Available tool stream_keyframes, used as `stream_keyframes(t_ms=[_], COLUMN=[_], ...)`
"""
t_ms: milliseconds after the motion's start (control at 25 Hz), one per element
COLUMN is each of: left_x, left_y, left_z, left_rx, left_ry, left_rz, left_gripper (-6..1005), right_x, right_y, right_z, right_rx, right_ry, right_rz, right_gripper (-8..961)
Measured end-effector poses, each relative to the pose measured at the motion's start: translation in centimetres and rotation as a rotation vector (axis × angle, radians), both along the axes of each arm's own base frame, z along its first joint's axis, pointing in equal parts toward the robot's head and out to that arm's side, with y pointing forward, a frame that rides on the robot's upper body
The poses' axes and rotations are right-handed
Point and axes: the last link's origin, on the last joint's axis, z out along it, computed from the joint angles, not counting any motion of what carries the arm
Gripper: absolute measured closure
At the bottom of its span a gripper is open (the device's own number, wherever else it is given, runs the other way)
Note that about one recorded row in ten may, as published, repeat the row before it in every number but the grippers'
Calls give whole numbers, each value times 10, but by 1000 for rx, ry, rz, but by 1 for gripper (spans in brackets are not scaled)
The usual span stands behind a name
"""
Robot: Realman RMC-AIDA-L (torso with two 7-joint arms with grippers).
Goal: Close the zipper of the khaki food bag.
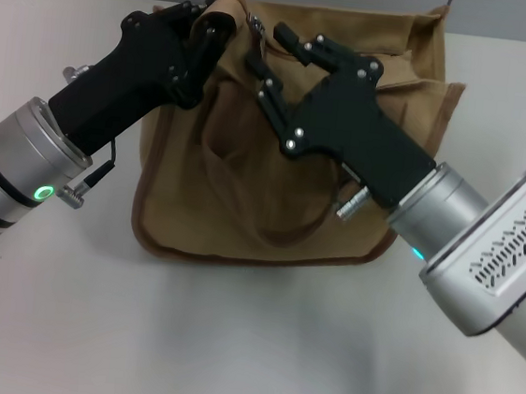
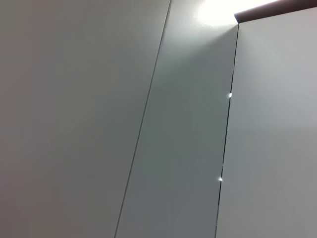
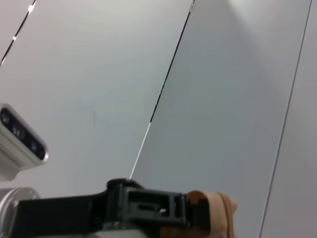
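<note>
The khaki food bag lies on the white table in the head view, its looped handles draped over its front. My left gripper is at the bag's far left top corner, shut on a fold of its fabric. The right wrist view shows those same black fingers pinching khaki cloth. My right gripper hovers over the top panel just right of the left one, its fingers apart. A small silver zipper pull shows between the two grippers. The zipper line is mostly hidden under the right gripper.
The white table runs in front of and beside the bag. The left wrist view shows only grey wall panels. The right wrist view shows wall panels and a white and silver device.
</note>
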Motion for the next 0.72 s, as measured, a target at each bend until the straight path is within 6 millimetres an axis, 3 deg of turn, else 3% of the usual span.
stream_keyframes(t_ms=[720], left_x=[4], left_y=[1], left_z=[-3], left_rx=[-9], left_ry=[1], left_rz=[-7], left_gripper=[974], right_x=[-5], right_y=[14], right_z=[-1], right_rx=[8], right_ry=[-23], right_rz=[-41], right_gripper=[659])
